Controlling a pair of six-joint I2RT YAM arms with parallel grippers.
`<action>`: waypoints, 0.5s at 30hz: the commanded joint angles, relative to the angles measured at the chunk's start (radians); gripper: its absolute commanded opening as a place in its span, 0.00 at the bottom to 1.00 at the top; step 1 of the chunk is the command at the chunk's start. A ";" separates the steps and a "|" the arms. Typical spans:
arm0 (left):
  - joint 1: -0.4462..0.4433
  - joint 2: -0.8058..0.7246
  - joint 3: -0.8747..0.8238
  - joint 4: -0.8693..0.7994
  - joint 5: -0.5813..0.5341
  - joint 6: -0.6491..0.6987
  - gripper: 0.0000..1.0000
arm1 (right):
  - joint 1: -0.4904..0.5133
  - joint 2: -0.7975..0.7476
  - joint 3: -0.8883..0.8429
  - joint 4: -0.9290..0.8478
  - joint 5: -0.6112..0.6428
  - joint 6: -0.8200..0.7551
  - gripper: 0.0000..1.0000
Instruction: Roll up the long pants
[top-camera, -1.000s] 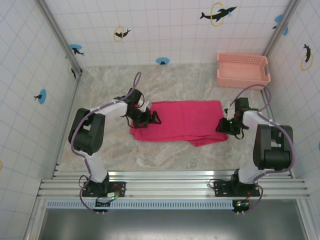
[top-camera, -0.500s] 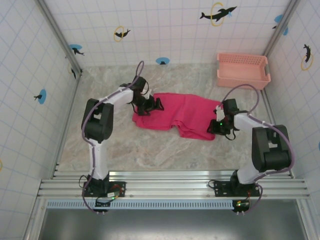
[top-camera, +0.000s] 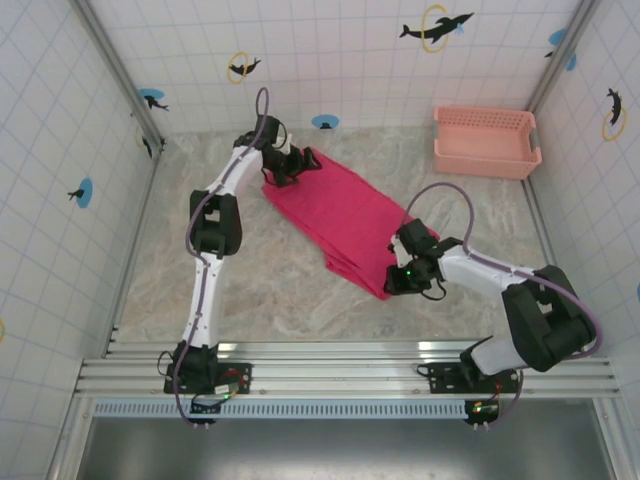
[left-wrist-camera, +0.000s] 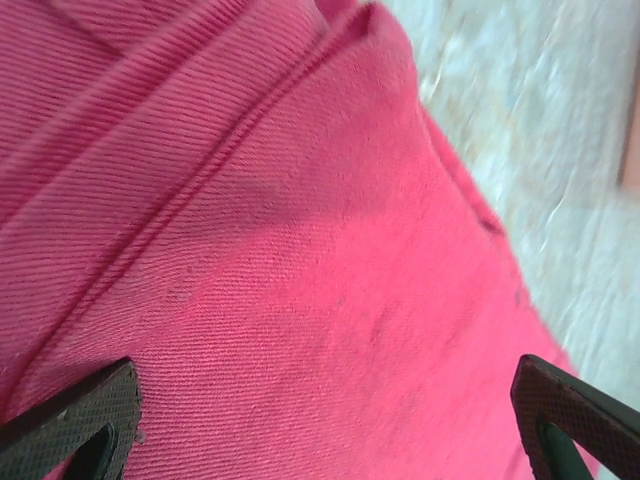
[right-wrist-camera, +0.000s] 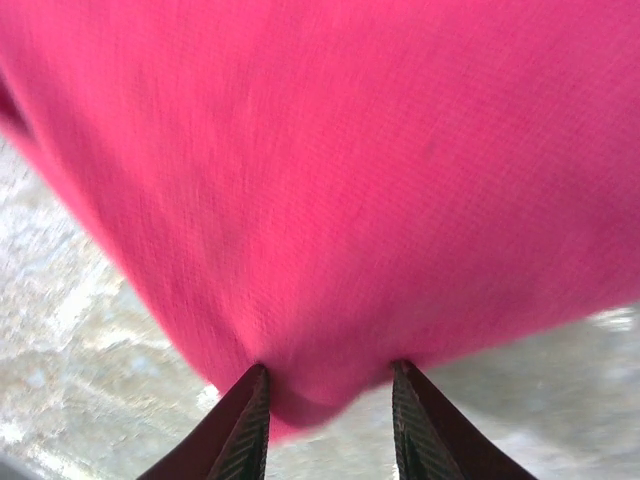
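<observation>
On open table (top-camera: 250, 290), long pants (top-camera: 340, 215) edge inside right tool (right-wrist-camera: 325, 378).

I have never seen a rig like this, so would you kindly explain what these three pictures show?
Gladly. The machine is two robot arms bolted at the near edge of a marbled table. The top picture looks down from above and behind them; the other two come from a camera on each wrist, so the dark tips are each arm's own jaws. On the table lie bright pink-red long pants, spread diagonally, with a paler pink basket in the far right corner. The left arm reaches the pants' far end, jaws wide apart over the cloth. The right arm is at the near end, jaws pinching a fold of cloth.
</observation>
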 joint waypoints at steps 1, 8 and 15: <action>0.006 0.126 0.029 0.135 0.026 -0.177 0.98 | 0.098 0.041 0.026 -0.008 0.044 0.098 0.36; -0.011 0.199 0.028 0.308 0.072 -0.306 0.97 | 0.313 0.249 0.229 0.054 0.049 0.154 0.36; -0.010 0.225 0.026 0.421 0.087 -0.372 0.97 | 0.352 0.291 0.443 -0.114 0.077 0.022 0.41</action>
